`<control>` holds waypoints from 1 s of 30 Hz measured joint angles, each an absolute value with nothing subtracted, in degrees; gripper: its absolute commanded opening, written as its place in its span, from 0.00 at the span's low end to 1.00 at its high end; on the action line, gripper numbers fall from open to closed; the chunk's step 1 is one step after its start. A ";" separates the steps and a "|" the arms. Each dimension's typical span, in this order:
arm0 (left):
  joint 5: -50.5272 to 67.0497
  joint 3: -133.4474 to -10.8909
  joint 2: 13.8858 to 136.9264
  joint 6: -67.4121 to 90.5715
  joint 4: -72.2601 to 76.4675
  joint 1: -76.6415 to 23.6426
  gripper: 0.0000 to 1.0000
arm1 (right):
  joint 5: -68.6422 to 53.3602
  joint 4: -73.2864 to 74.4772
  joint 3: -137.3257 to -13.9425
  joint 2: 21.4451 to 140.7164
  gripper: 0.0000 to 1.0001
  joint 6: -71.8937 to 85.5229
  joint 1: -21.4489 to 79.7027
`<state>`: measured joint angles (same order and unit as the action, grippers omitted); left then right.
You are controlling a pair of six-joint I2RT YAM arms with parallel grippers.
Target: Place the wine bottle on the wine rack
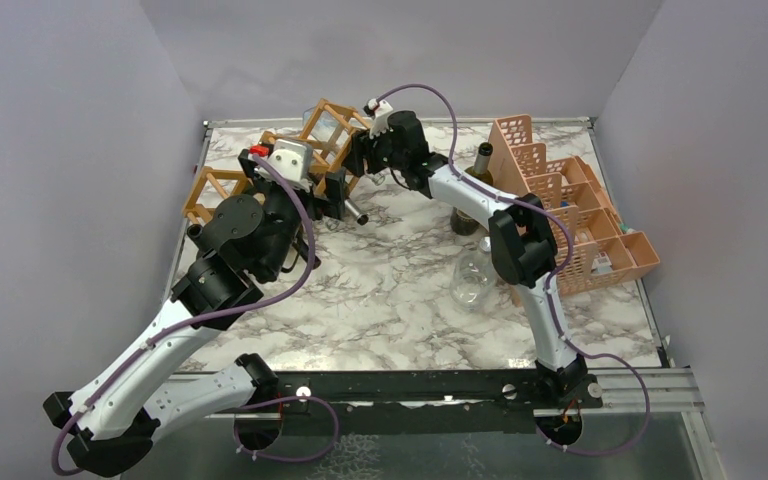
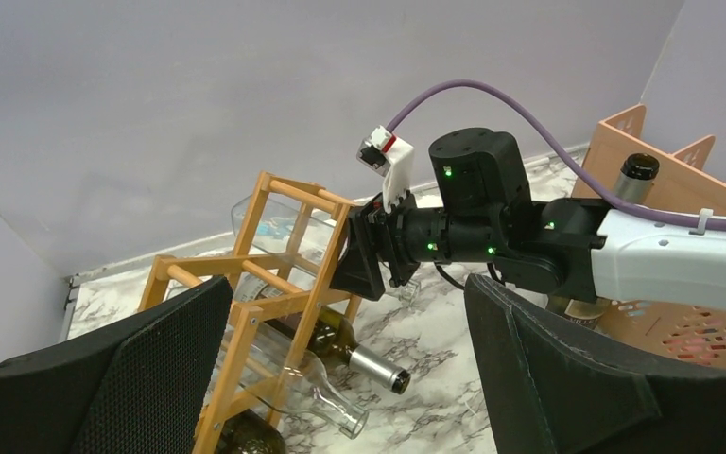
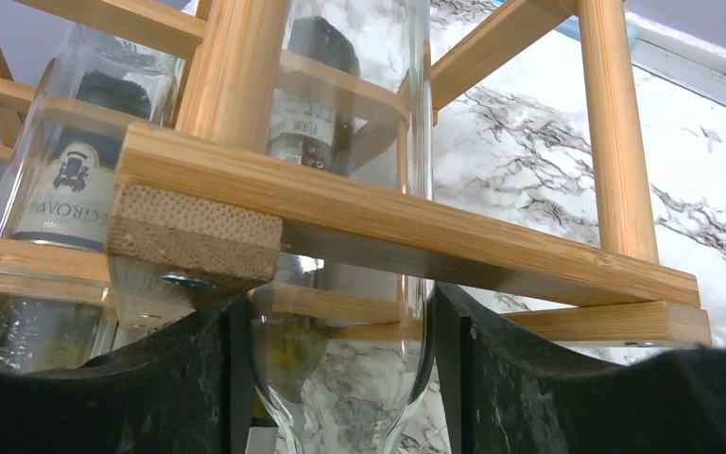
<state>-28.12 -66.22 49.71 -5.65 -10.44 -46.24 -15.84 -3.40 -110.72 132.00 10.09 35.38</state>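
Nearest me, well in front of the rack [image 3: 416, 222] and off to its right, a clear glass vessel [image 1: 472, 275] lies on the marble table [image 1: 380, 300]. Farther back, right of the rack, a dark bottle [image 1: 480, 165] stands upright just beside the pink crate [image 1: 570, 215].

My left gripper [image 2: 348, 293] hangs just in front of the rack, fingers spread wide and gripping nothing. From its camera I see the rack's lower cells already loaded. A green bottle [image 2: 336, 342] with a silver cap lies with its neck poking out toward me. A second clear bottle [image 2: 326, 402] lies in the cell beneath it.

My right gripper [image 3: 340, 312] is up at the rack's top cell, on its right end. It is about half closed, with a finger against each side of the clear bottle [image 3: 340, 397], so I read that as a hold. The clear bottle runs into that top cell, its body passing between the wooden sticks. I cannot tell whether it bears on the sticks or hangs from the fingers. A labelled bottle [image 3: 57, 189] lies in the cell next to it.
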 measured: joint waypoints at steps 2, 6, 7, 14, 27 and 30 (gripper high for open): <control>-28.12 -66.22 49.67 -5.65 -10.48 -46.24 0.99 | -15.81 -3.40 -110.85 132.11 0.70 10.28 35.31; -28.12 -66.22 49.67 -5.65 -10.59 -46.26 0.99 | -15.97 -3.46 -111.20 132.22 0.79 10.44 35.29; -28.12 -66.22 49.67 -5.65 -10.61 -46.24 0.99 | -15.94 -3.55 -111.20 132.22 0.81 10.48 35.31; -28.12 -66.22 49.60 -5.61 -10.94 -46.26 0.99 | -15.97 -3.57 -111.04 132.11 0.85 9.89 35.53; -28.12 -66.15 47.86 -5.23 -12.08 -46.24 0.99 | -14.48 -1.04 -103.24 120.62 0.86 9.13 35.57; -28.10 -66.08 47.20 -4.93 -12.23 -46.24 0.99 | -14.39 -0.45 -101.10 115.44 0.86 8.93 35.57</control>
